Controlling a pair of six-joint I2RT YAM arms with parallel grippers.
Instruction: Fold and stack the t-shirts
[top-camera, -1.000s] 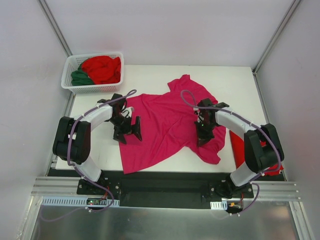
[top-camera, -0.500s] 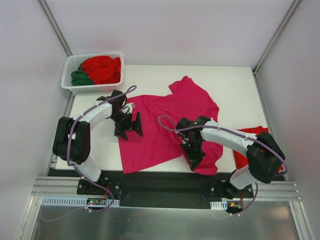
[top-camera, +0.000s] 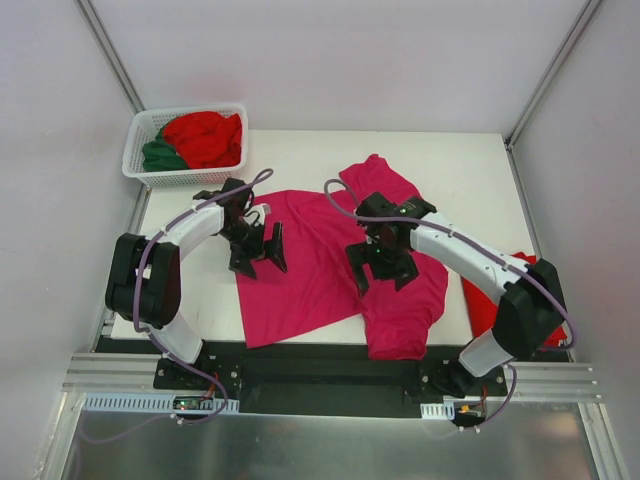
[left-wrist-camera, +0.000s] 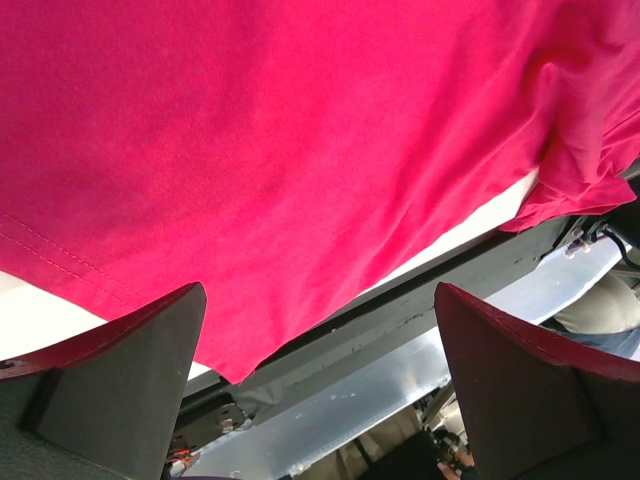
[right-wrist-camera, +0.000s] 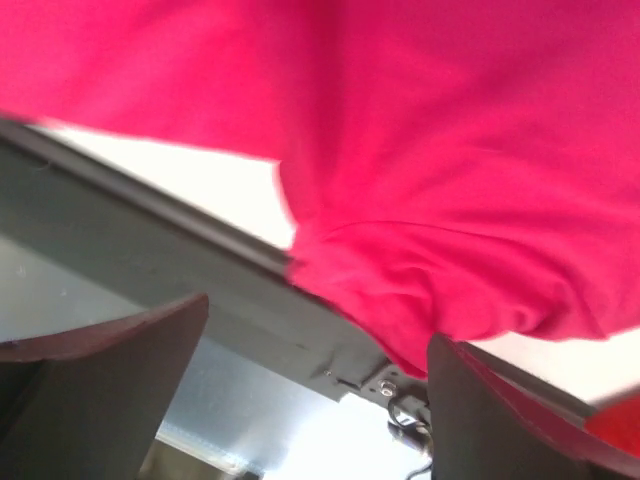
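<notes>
White rectangular table (top-camera: 300, 150) carries both arms. Right arm stretched inward, elbow bent; right gripper (top-camera: 382, 272) points down, jaws spread wide, released, nothing between. Left arm arched; left gripper (top-camera: 258, 256) tilted down, jaws wide apart, empty.

Second ago right jaws clamped shirt's right side; now let go, arm swung toward centre. Left arm hardly moved.

Magenta-pink cloth t-shirt (top-camera: 310, 265) lies below both jaw pairs, right part bunched at table's near edge under right jaws. Bright red cloth (top-camera: 478, 305) outboard of right jaws. White plastic lattice basket (top-camera: 140, 168) beyond left jaws holds crumpled red t-shirts (top-camera: 205, 135), dark green t-shirt (top-camera: 160, 155).
</notes>
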